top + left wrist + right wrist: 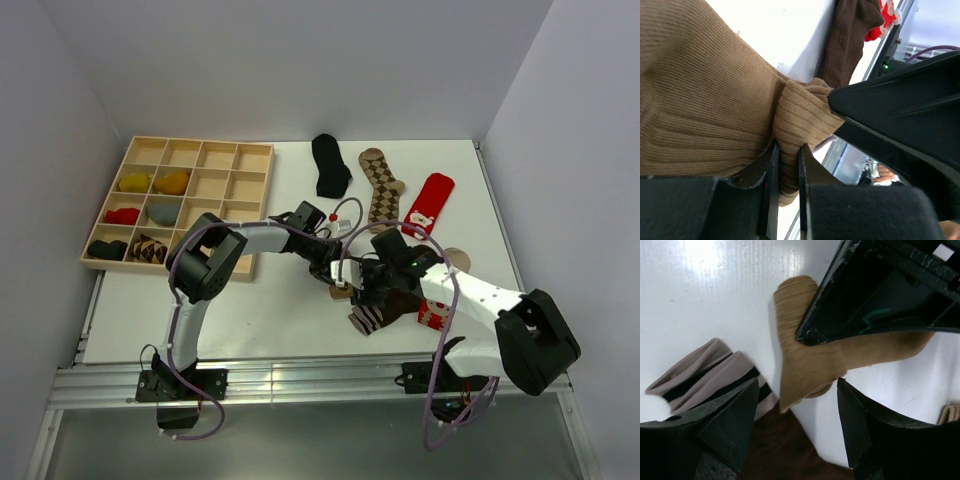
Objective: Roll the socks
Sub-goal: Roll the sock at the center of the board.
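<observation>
White bench (250,320): several rolled socks (150,183) fill the tray (135,150) at ten o'clock. At centre, left gripper (787,170) pinches the folded tan sock (700,100), right gripper (796,390) gapes over it. Three flat socks (383,185) at one o'clock remain unrolled.

The tan ribbed knit sock (715,100) is soft matt cloth. The left gripper (788,165) has matt black fingers (850,210), grainy on their faces; the right gripper (795,390) is black plastic too, and dull. The white table surface (715,300) is smooth and glossy, faintly corrugated. The dark brown sock with striped cuff (780,445) is finer, flatter knit. At the surface's far left corner the pale wooden grid tray (200,141) looks unvarnished — along the near edge runs a brushed metal rail (300,375)
</observation>
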Controlling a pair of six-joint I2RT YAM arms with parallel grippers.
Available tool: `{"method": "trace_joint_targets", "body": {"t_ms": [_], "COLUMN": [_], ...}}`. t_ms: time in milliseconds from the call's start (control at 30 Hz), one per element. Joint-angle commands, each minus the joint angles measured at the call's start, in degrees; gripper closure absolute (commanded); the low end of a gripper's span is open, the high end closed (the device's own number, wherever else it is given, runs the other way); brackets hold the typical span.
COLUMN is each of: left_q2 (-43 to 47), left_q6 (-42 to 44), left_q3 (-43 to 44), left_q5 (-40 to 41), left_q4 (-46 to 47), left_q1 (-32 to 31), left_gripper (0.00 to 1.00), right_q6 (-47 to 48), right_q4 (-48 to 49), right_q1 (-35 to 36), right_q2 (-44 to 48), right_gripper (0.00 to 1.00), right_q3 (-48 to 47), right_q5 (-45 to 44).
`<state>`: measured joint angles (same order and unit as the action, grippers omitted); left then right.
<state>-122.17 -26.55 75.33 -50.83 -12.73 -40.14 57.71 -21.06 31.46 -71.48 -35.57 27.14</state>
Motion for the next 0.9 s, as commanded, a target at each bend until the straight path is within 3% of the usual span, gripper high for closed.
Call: {"method": "trace_joint_targets", "body": {"t_ms": [0,300,400,500,533,600,867], "left_q2": [-3.42,-3.52,-3.86,-3.78,-3.60,-2.73,5.70], "left_q6": [0.53,-0.35,-0.87,-1.93,-2.71,-3.42,-6.67], "left_q3": [-0.27,-0.62,-0.97,-1.85,-2.11,-3.25,-8.35], "left_q5": [3.02,1.88,1.87,1.61,1.35,1.08,11.87], "left_q4": [-5.72,-4.41,-3.88,-2.13,-1.51,0.68,8.41], "left_q1": [-0.11,0.06,0.06,0.06,0.06,0.06,0.24], "left_gripper": [0.96,0.96,0.95,0.92,0.90,0.85,0.63], "right_q6": [-0.76,-1.29,-1.81,-2.25,-2.43,-2.87,-3.13], "right_q4": [5.68,9.02,9.46,8.85,8.58,8.14,-2.75], "right_q1": [1.23,4.48,4.66,4.75,4.66,4.66,3.17], "right_q2": [-1.64,-6.74,-8.14,-10.07,-10.60,-10.78,-13.59], "right_gripper": [0.30,0.35,0.41,0.57,0.72,0.80,0.82], "right_q3": [-0.29,-0.38,-0.90,-2.13,-2.48,-2.83,-7.32], "right_q5": [-2.79,-6.48,-6.57,-7.01,-7.10,-7.18,-4.82]}}
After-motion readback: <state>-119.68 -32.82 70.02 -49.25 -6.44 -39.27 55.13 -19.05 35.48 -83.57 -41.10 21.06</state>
